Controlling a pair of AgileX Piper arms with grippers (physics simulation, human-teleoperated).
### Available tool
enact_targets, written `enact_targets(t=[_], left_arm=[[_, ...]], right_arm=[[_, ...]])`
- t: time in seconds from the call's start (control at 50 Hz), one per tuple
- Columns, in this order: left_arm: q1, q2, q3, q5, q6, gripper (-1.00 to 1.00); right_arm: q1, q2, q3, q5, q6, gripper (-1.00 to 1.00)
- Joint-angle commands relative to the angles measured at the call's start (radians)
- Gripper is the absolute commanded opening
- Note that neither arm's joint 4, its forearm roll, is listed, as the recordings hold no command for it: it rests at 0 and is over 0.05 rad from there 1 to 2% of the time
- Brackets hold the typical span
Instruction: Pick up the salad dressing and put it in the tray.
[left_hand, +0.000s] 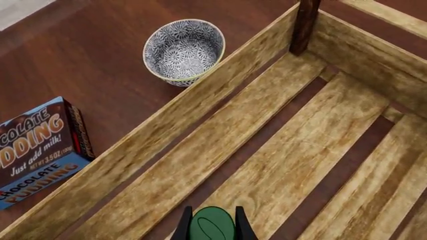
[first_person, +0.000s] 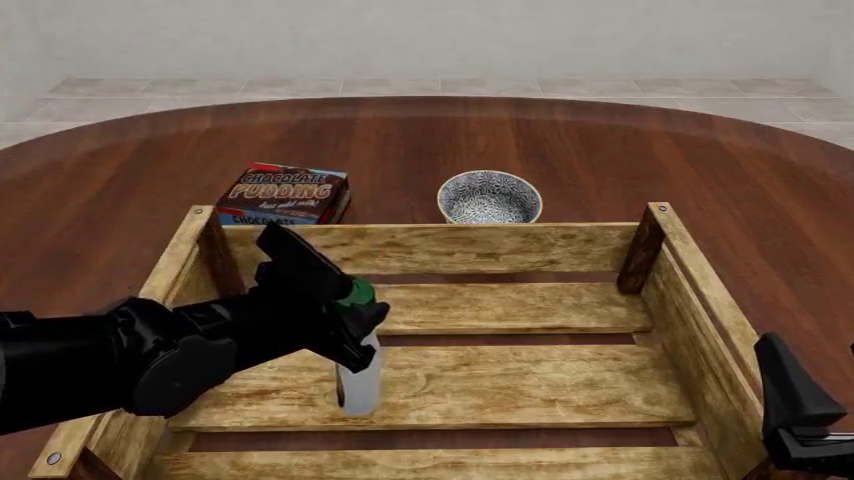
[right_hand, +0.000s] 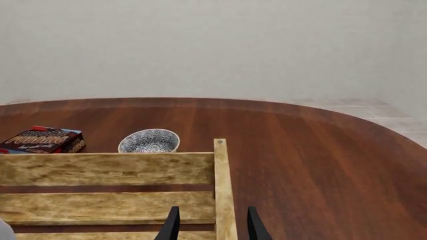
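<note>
Left gripper (first_person: 358, 318): clamped on the salad dressing (first_person: 358, 375) just under its green cap (left_hand: 212, 224), fingers on either side of the cap in the left wrist view; the arm reaches in over the tray's left wall.
Right gripper (right_hand: 210, 222): fingers apart, holding nothing, parked outside the tray's right wall near the front corner; best left there, out of the way.
Salad dressing: upright inside the tray, its base at or just above the middle floor slat; whether it touches cannot be told from these views.
Step in hand: lowering and letting go, by my reading; keep the bottle vertical, bring the base squarely onto a slat and not over a dark gap, then part the fingers.
Risk: the bottle is tall and slim, so a tilted release or a sideways retreat could tip it; lift straight up.
Tray (first_person: 441, 249): large slatted crate, floor bare apart from the bottle.
Pudding box (first_person: 283, 195): beyond the far wall, left.
Bowl (first_person: 490, 197): beyond the far wall, near its middle.
</note>
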Motion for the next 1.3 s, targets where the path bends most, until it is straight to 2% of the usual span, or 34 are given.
enact_targets(t=[0.02, 0.1, 0.12, 1.3], left_arm=[[-0.001, 0.016, 0.016, -0.003, 0.018, -1.0], [-0.006, 0.019, 0.014, -0.001, 0.018, -1.0], [-0.004, 0.015, 0.015, -0.001, 0.021, 1.0], [0.013, -0.047, -0.007, 0.049, 0.042, 1.0]], right_arm=[[0.0, 0.003, 0.0, -0.004, 0.001, 1.0], [0.0, 0.004, 0.002, -0.005, 0.0, 1.0], [0.001, 0.005, 0.002, -0.006, -0.001, 1.0], [0.006, 0.004, -0.006, 0.004, -0.007, 1.0]])
